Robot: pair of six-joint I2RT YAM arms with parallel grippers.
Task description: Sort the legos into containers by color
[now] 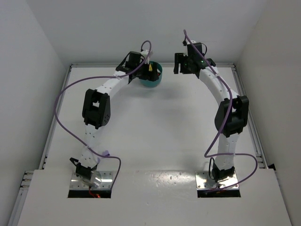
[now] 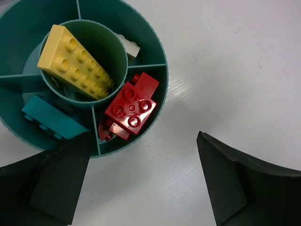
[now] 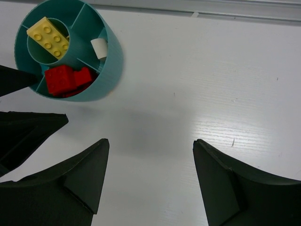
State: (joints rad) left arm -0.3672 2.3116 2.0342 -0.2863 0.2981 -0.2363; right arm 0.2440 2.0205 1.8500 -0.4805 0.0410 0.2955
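The round teal bowl (image 1: pixel 151 76) stands at the back of the table. In the left wrist view its central ring holds a yellow lego (image 2: pixel 75 63). Red legos (image 2: pixel 131 106) fill one outer compartment, a teal lego (image 2: pixel 49 117) lies in another, and a pale one (image 2: pixel 131 47) in a third. My left gripper (image 2: pixel 145 141) hangs open and empty just beside the bowl's rim (image 2: pixel 162 56). My right gripper (image 3: pixel 150 141) is open over bare table to the right of the bowl (image 3: pixel 113 61), holding nothing.
A metal rail (image 3: pixel 211 12) runs along the table's back edge just behind the bowl. White walls close in the left, right and back sides. Purple cables (image 1: pixel 61 101) loop off both arms. The left gripper's dark fingers (image 3: pixel 28 129) show in the right wrist view.
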